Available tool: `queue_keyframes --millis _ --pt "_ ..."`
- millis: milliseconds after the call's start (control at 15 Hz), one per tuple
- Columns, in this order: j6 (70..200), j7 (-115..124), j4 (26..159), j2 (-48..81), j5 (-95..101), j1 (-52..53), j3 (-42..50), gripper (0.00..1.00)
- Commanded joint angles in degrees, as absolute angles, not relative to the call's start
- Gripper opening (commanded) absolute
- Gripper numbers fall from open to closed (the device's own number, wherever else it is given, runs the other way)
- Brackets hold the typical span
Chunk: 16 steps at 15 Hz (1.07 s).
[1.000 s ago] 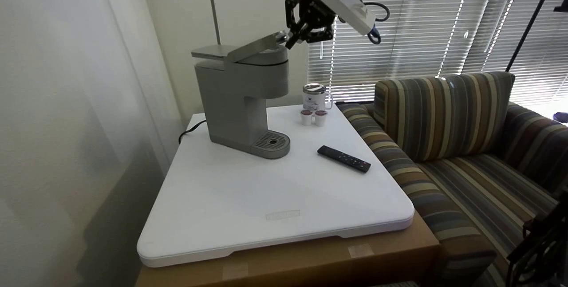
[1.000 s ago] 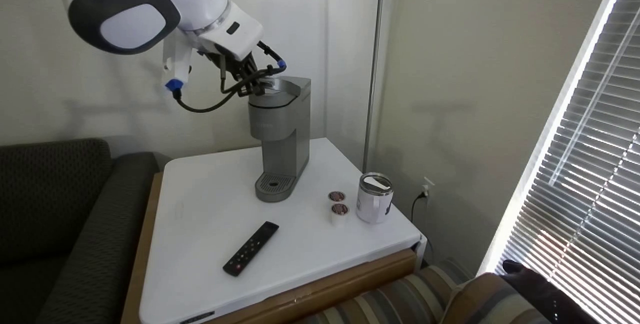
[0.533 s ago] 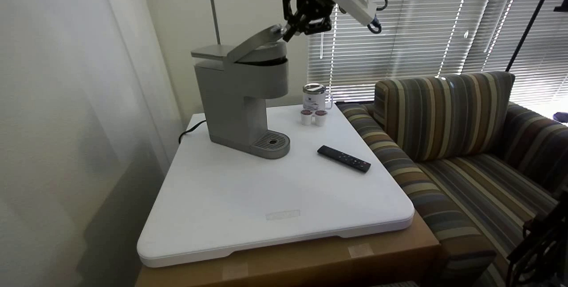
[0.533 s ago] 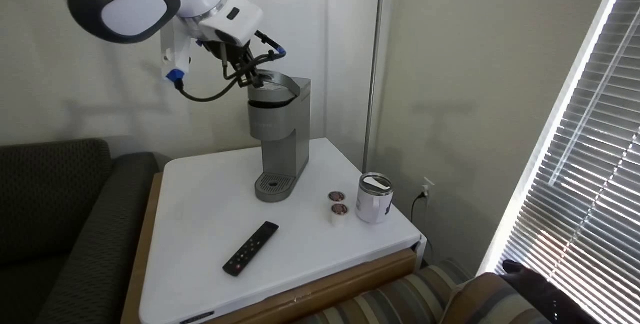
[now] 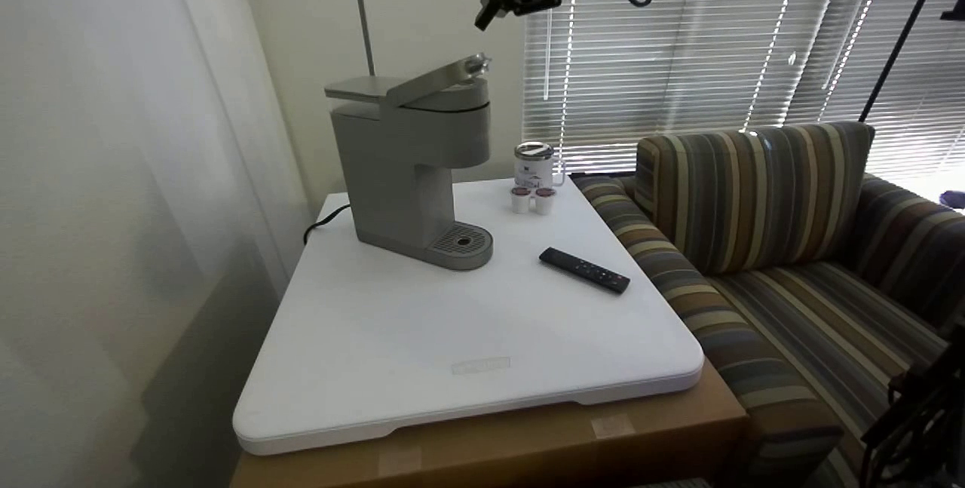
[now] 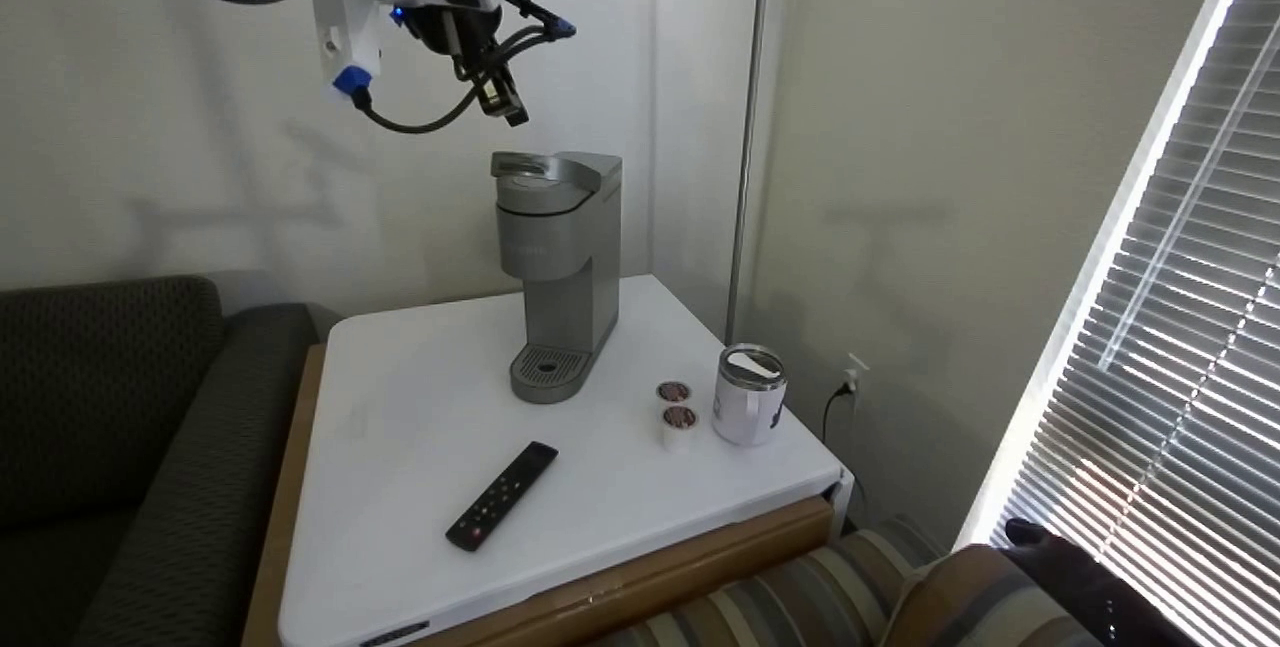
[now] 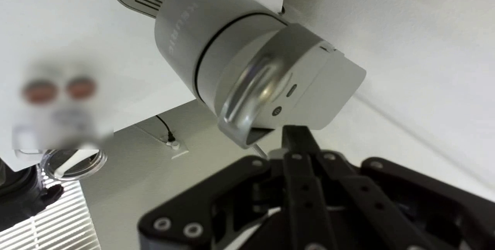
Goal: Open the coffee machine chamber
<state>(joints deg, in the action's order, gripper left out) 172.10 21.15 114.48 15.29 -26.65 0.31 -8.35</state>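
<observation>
Your hand [image 7: 297,138], pinched together, hangs above the coffee machine [image 5: 388,171]; white desk [image 5: 392,337] beneath it, striped armchair [image 5: 754,205] near it.

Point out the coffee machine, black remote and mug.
Coffee machine [image 5: 398,171], in an exterior view: side of its body.
Black remote [image 6: 502,496], in an exterior view: its button face.
Mug [image 5: 534,167], in an exterior view: its white wall.

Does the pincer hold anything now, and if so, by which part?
Nothing is held: the pincer is shut and hangs above the machine, apart from it.
</observation>
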Motion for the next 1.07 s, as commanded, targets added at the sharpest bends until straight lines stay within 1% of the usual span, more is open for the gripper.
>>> queue_keyframes --millis 0,267,733,1000 --pt "168.2 22.0 111.9 15.0 -25.4 1.6 -6.4 0.00" --pt "165.7 23.2 111.6 15.1 -29.0 0.9 -7.1 0.00" --pt "161.2 30.9 114.3 14.7 -31.5 1.2 -5.1 0.00" --pt "158.9 32.2 113.8 15.8 -33.7 1.1 -4.9 0.00"
